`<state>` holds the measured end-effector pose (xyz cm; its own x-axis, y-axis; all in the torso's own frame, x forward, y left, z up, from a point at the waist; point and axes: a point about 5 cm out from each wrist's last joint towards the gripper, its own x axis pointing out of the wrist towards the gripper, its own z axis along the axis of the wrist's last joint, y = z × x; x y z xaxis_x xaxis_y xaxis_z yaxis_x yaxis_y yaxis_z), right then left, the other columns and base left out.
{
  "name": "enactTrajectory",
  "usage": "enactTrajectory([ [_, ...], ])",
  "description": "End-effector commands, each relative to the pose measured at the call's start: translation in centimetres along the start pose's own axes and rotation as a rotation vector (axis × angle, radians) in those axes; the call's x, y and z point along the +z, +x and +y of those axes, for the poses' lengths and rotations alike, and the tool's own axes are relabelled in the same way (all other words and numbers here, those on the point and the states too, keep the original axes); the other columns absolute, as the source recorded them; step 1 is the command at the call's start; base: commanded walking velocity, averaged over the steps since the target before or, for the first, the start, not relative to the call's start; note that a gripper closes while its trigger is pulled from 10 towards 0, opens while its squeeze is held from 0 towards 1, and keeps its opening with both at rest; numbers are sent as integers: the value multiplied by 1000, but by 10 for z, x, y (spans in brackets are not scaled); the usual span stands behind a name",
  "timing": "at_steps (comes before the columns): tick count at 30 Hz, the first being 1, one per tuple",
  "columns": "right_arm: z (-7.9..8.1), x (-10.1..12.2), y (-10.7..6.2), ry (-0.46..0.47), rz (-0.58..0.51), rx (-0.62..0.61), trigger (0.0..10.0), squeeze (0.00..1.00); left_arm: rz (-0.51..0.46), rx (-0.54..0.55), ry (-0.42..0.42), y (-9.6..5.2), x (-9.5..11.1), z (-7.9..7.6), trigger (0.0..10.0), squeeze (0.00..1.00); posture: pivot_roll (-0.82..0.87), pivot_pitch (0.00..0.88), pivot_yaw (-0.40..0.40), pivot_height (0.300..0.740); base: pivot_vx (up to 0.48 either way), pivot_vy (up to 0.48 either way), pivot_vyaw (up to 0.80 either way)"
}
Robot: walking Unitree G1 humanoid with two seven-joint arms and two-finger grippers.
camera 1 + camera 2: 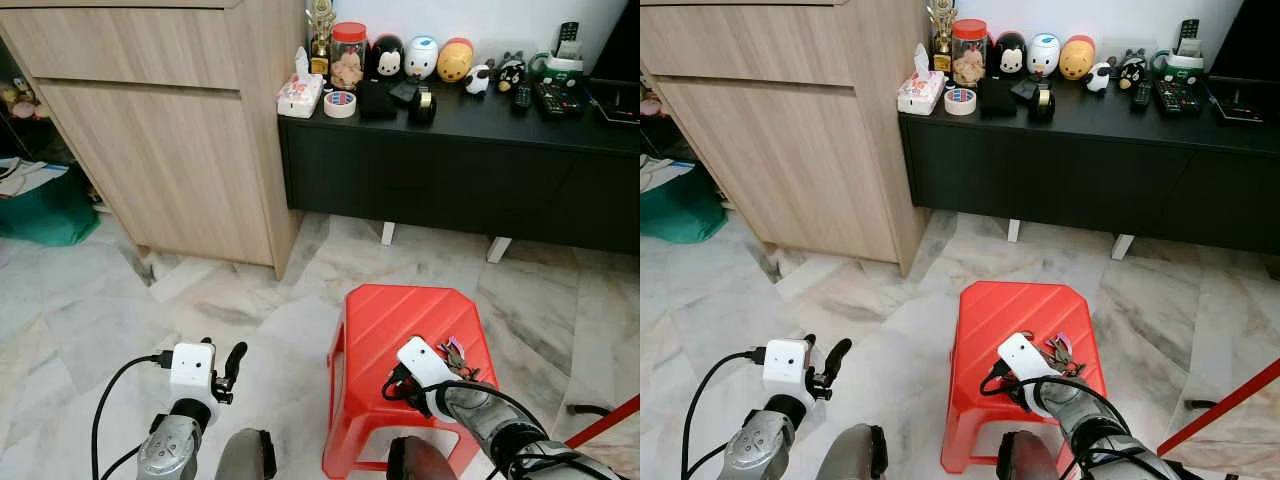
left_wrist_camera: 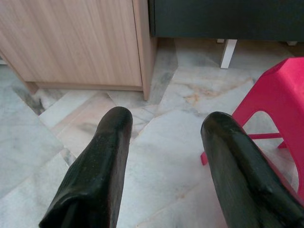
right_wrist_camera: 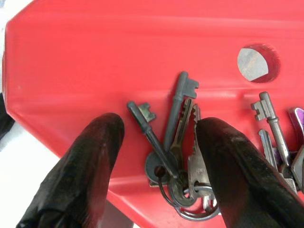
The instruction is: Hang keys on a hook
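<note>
Bunch of grey metal keys on ring (image 3: 178, 156) lies on top of red plastic stool (image 1: 390, 330), between spread black fingers (image 3: 95, 161) of right gripper (image 3: 159, 156). Key shafts run along finger direction, ring nearest wrist. Second bunch (image 3: 278, 142) just beside, outside jaws. Right arm reaches low over stool. Left gripper (image 2: 166, 161) spread, over marble floor (image 1: 90, 320), farther from keys.

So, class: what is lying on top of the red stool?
Two bunches of keys lie on the stool near a hole in its seat. The open right claw straddles one bunch; its fingers cover part of the ring.
</note>
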<state>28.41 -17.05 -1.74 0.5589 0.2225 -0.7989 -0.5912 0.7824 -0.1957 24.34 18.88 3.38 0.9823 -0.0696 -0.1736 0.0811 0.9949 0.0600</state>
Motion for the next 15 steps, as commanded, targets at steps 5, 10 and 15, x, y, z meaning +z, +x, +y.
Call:
enactTrajectory([
  [5,-7,-6,-2,-45,56,-14,10000,0,4,-16,20,1,2,-1,10000,0,101,76,-3,615,0,0,0],
  [10,-9,-8,-3,-27,65,-28,10000,0,7,-16,20,0,1,-3,10000,0,101,74,-4,615,0,0,0],
  [15,-5,-9,-2,-17,64,-6,10000,0,6,-20,22,-1,1,-4,10000,0,105,80,-6,615,0,0,0],
])
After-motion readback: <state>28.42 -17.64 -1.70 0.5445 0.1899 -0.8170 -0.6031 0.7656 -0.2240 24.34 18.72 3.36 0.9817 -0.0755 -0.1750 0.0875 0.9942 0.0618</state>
